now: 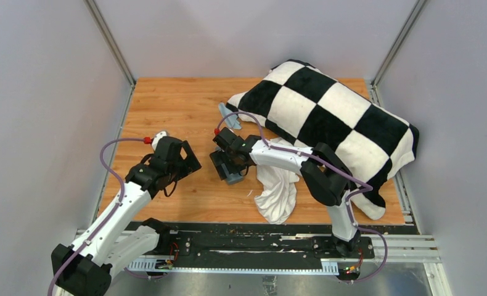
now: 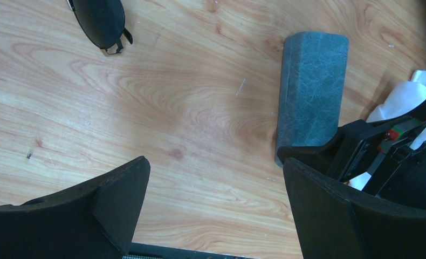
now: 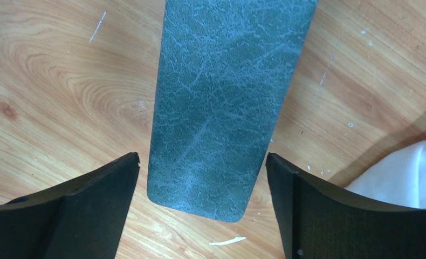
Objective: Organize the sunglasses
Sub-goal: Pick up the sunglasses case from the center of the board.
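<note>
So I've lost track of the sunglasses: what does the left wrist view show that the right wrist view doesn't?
Only the left wrist view: the sunglasses, one dark lens at the top edge. Only the right wrist view: both fingers of the open right tool flanking the grey-blue case. Both: that closed case, white cloth, wooden table.

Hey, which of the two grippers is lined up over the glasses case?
The right gripper: its open fingers straddle the closed grey-blue case without touching it. The left gripper, also open, hangs over wooden tabletop beside the case.
</note>
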Action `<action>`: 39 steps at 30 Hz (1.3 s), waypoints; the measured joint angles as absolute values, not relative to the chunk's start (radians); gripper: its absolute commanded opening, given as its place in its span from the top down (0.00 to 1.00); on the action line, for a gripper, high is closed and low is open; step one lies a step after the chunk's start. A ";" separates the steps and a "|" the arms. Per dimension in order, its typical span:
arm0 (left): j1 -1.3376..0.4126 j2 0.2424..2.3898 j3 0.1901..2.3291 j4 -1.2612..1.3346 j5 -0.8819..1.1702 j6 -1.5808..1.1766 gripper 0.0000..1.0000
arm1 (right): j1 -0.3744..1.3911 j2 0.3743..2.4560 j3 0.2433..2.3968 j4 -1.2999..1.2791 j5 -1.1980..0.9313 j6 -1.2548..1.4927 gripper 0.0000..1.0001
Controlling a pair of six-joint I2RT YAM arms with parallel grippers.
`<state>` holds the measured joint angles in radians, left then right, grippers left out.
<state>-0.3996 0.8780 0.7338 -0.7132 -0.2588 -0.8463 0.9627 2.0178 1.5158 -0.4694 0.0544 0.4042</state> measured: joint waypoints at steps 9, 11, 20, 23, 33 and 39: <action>-0.376 0.910 0.740 -0.713 -0.258 -0.794 0.00 | 0.963 2.043 1.541 -0.473 0.051 0.400 0.06; -0.367 0.931 0.751 -0.712 -0.256 -0.784 0.00 | 0.963 2.047 1.548 -0.472 0.051 0.400 0.01; -0.348 0.955 0.752 -0.699 -0.212 -0.776 0.00 | 0.964 2.072 1.551 -0.472 0.057 0.400 0.07; -0.348 0.962 0.751 -0.691 -0.204 -0.777 0.00 | 0.964 2.075 1.551 -0.472 0.057 0.402 0.14; -0.341 0.962 0.722 -0.663 -0.200 -0.784 0.02 | 0.964 2.075 1.552 -0.471 0.064 0.411 0.50; -0.341 0.940 0.701 -0.641 -0.214 -0.742 0.01 | 0.958 2.020 1.505 -0.455 0.005 0.408 0.58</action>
